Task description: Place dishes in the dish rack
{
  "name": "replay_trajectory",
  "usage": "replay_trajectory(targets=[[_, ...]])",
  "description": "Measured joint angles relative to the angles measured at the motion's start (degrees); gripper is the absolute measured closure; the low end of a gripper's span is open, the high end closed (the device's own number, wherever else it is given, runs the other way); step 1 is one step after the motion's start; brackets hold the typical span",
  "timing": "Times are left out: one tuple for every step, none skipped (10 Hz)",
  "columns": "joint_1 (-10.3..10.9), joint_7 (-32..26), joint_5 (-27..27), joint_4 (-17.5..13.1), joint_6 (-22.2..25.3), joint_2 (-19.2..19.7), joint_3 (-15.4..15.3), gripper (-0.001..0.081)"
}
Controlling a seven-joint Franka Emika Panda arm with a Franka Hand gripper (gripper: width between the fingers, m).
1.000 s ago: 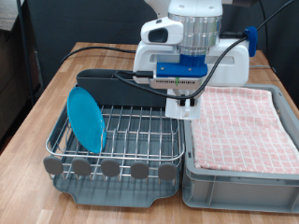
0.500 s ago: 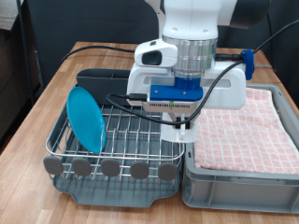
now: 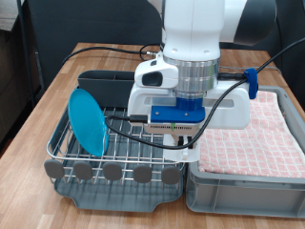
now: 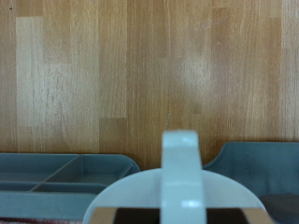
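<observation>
My gripper point(image 3: 183, 140) hangs over the right part of the dish rack point(image 3: 119, 143), close to the seam with the grey bin. It is shut on the white mug point(image 3: 177, 141), of which only a small white part shows below the hand. In the wrist view the mug point(image 4: 182, 182) fills the lower middle, handle towards the camera. The bright-blue plate point(image 3: 88, 120) stands upright in the wires at the rack's left. The tall grey utensil holder point(image 3: 103, 82) is at the rack's back. The wooden spoon is out of view.
A lighter grey bin point(image 3: 243, 181) with pink checked cloth point(image 3: 253, 129) stands right of the rack. Black cables point(image 3: 105, 50) run over the wooden table point(image 3: 57, 86) behind the rack. The wrist view shows bare table point(image 4: 149, 75) beyond the mug.
The arm has moved towards the exterior view's bottom with the mug, coming forward and lower over the rack's right part. The plate has not moved.
</observation>
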State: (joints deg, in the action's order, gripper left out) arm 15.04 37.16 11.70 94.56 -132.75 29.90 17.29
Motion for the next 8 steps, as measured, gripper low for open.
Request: replay_trajectory(targets=[[-0.43,-0.33,0.59,-0.55,0.00,0.80,-0.29,0.0735],[-0.90,-0.73,1.19,-1.06,-0.04,1.60,-0.63,0.0735],[-1.40,-1.14,1.80,-1.37,-0.39,2.35,-0.99,0.0735],[-1.86,-1.58,2.19,-1.52,-0.94,3.01,-1.37,0.0735],[-2.24,-1.93,2.51,-1.65,-1.29,3.59,-1.71,0.0735],[-2.43,-2.02,2.65,-1.88,-1.37,4.10,-1.79,0.0735],[-2.57,-2.02,2.67,-2.08,-1.38,4.64,-1.80,0.0735],[-2.68,-2.02,2.67,-2.31,-1.40,5.23,-1.79,0.0735]])
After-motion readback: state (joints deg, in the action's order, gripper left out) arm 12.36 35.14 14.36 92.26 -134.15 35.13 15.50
